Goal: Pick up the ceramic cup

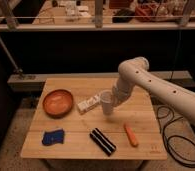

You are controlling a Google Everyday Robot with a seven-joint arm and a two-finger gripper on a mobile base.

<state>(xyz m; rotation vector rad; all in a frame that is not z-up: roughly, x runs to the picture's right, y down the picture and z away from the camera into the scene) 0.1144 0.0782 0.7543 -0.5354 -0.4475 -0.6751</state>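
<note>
Close by the cup: arm reaching in from the right

Nearest the front edge of the wooden tabletop (pixel 71 145) lies a black bar with pale stripes (pixel 102 141), set at a diagonal. Left of it, a small blue object (pixel 53 136), crumpled or folded; cannot tell which. Right of the bar, a short orange item (pixel 131 135), carrot-like, angled and well apart from the edge.

Mid-table, left side: shallow orange-brown bowl (pixel 58 102), upright, sitting alone. Just right of it a white block (pixel 89 104) lies flat, pointing toward the centre.

Centre: the ceramic cup (pixel 107 101), small, white, tapered with the wider rim up. It appears slightly tilted, at the end of the arm, next to the tip of the block. Its base is clear of the wood.

The gripper (pixel 114 98) is at the cup's right side, pressed close against it. Fingers blur into wrist and cup; they are clamped on the cup.

White robot arm (pixel 156 87) runs from the lower right up to a rounded elbow, then bends down to the cup.

Farther back: dark shelf, metal rail (pixel 96 26), clutter beyond. Black cable (pixel 173 135) loops on the floor at right.
</note>
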